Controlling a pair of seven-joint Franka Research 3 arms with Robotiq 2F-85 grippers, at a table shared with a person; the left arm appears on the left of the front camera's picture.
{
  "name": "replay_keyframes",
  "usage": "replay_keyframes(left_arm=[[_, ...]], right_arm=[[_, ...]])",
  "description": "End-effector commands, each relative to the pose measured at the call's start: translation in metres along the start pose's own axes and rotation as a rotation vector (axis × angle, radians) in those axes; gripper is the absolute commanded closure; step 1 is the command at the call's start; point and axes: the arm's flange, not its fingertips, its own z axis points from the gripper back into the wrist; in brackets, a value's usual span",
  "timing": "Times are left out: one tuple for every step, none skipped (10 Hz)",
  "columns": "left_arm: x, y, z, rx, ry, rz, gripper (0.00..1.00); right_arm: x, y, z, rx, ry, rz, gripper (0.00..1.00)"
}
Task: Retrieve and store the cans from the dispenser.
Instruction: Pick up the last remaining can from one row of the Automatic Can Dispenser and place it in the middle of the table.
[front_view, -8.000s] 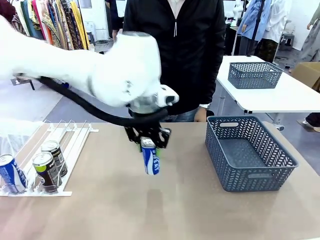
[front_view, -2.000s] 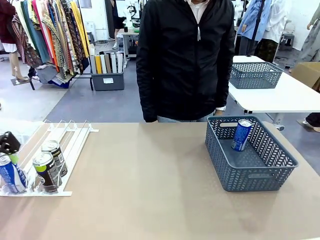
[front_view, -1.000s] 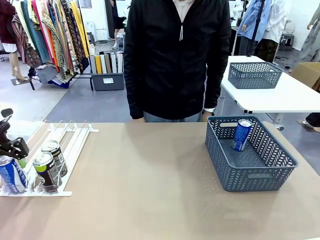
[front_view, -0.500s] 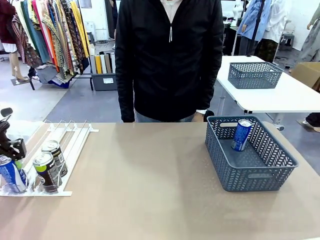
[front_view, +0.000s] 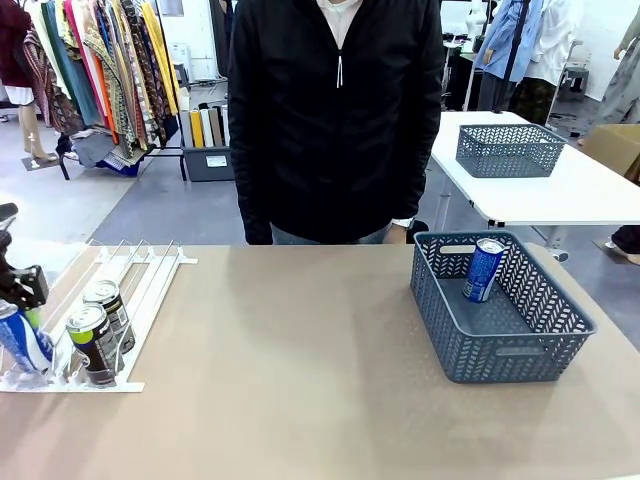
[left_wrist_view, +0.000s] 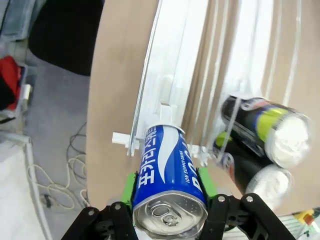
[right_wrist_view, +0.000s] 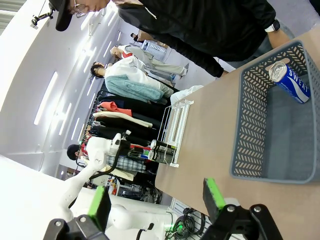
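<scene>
Your left gripper (left_wrist_view: 168, 186) rises from six o'clock in its wrist view with its green pads (left_wrist_view: 131, 186) pinching the blue can (left_wrist_view: 167, 167) on both sides just below the silver top. The can's base lies over the front stop of the outermost lane of the dispenser (front_view: 150, 272). In the front view this pair sits at nine o'clock, at the table's (front_view: 300, 390) left edge, and the can leans rather than standing upright. The two dark cans (front_view: 98, 335) stand one behind the other in the next lane, just beside the held can, at about three o'clock of it, against the low front stop. The lanes behind them run up toward twelve o'clock. Your right gripper (right_wrist_view: 157, 197) shows at six o'clock in its own wrist view, fingers spread wide with nothing between them. At three o'clock on the table sits the grey mesh basket (front_view: 520, 368), and a second blue can (front_view: 484, 270) leans against its far inner wall, right of the middle. A person (front_view: 340, 120) in a black jacket stands at twelve o'clock across the table, arms down.
</scene>
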Motion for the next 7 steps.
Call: replay_keyframes(left_arm=[[-0.015, 0.001, 0.079, -0.057, -0.079, -0.063, 1.0], [-0.022, 0.003, 0.117, -0.089, -0.104, -0.119, 1.0], [-0.028, 0.005, 0.148, -0.143, -0.132, -0.191, 1.0], [-0.032, 0.012, 0.171, -0.149, -0.211, -0.189, 1.0], [-0.036, 0.016, 0.181, -0.16, -0.238, -0.189, 1.0], [-0.038, 0.022, 0.184, -0.184, -0.235, -0.181, 1.0], [-0.041, 0.031, 0.182, -0.164, -0.18, -0.146, 1.0]], right_arm=[[0.003, 0.001, -0.002, 0.023, -0.019, 0.025, 0.0], [0.003, 0.001, -0.002, 0.023, -0.019, 0.025, 0.0], [0.003, 0.001, -0.002, 0.023, -0.019, 0.025, 0.0], [0.003, 0.001, -0.002, 0.023, -0.019, 0.025, 0.0], [0.003, 0.001, -0.002, 0.023, -0.019, 0.025, 0.0], [0.003, 0.001, -0.002, 0.023, -0.019, 0.025, 0.0], [0.003, 0.001, -0.002, 0.023, -0.019, 0.025, 0.0]])
